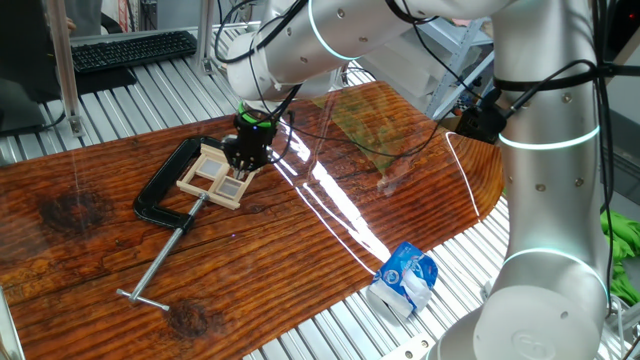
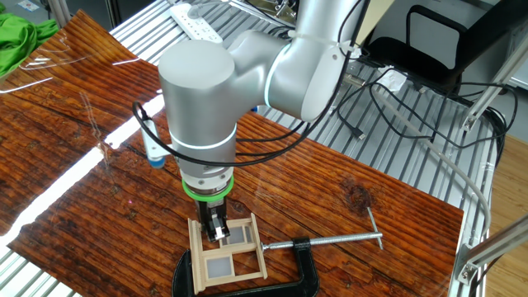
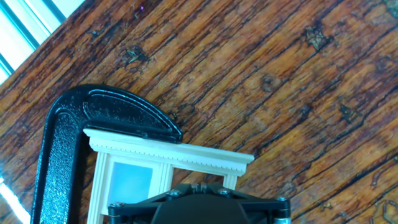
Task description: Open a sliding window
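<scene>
Gripper [image 1: 243,165] presses down onto the sliding window [image 1: 215,177]; its jaws are shut. From the other fixed view, the window lies directly under the jaws on the table [image 2: 346,190], held by a black C-clamp [image 2: 247,285]. In the hand view, the frame's moulded edge sits just ahead of the jaws.

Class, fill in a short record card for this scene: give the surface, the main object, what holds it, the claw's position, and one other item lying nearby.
surface: wooden board on a slatted metal table
main object: sliding window, lying flat
held by: black C-clamp gripping the frame's edge
claw position: claw down beside one of the window's panes
claw state: shut
other item: blue and white packet at the board's edge
</scene>
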Controlling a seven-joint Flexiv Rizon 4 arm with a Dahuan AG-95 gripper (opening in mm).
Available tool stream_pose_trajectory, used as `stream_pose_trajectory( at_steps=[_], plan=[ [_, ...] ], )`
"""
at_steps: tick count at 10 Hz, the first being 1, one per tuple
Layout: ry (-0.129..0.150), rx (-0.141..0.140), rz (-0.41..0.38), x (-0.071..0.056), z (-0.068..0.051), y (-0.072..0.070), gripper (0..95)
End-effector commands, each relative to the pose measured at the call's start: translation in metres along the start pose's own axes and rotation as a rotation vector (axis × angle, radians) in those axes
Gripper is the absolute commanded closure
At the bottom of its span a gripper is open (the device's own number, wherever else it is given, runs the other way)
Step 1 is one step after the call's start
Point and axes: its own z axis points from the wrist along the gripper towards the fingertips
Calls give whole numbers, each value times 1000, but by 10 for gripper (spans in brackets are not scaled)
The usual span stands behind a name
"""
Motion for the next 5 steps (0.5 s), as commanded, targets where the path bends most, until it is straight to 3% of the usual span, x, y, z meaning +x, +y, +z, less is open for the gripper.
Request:
stream_pose_trajectory(
  at_steps=[1, 5],
  plan=[
    [-1, 0, 5, 2, 0, 0, 950],
    [0, 0, 8, 8, -1, 1, 950]
  ],
)
